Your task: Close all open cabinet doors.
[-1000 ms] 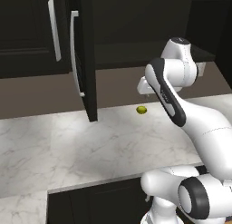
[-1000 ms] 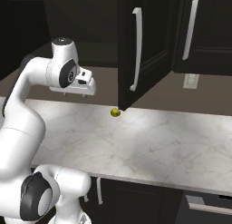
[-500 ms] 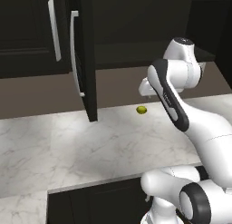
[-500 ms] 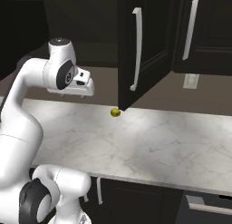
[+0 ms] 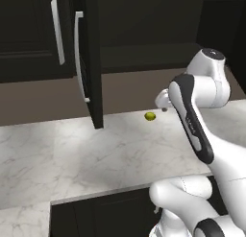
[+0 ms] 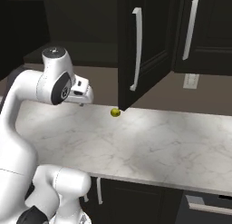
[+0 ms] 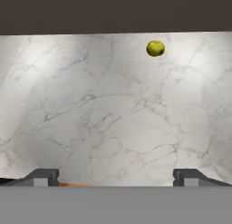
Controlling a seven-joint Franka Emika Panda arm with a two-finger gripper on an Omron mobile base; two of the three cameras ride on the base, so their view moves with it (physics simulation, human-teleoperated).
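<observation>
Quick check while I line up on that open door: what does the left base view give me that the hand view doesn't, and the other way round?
Left base view: the open cabinet door swung out over the counter, its silver handle, the closed door beside it, and the arm. Hand view: the gripper, fingertips spread wide, nothing between them, looking down at the marble. Both: the marble countertop and the small yellow-green fruit near the back wall.

A small yellow-green fruit (image 7: pixel 155 48) lies on the marble counter (image 5: pixel 72 154).
</observation>
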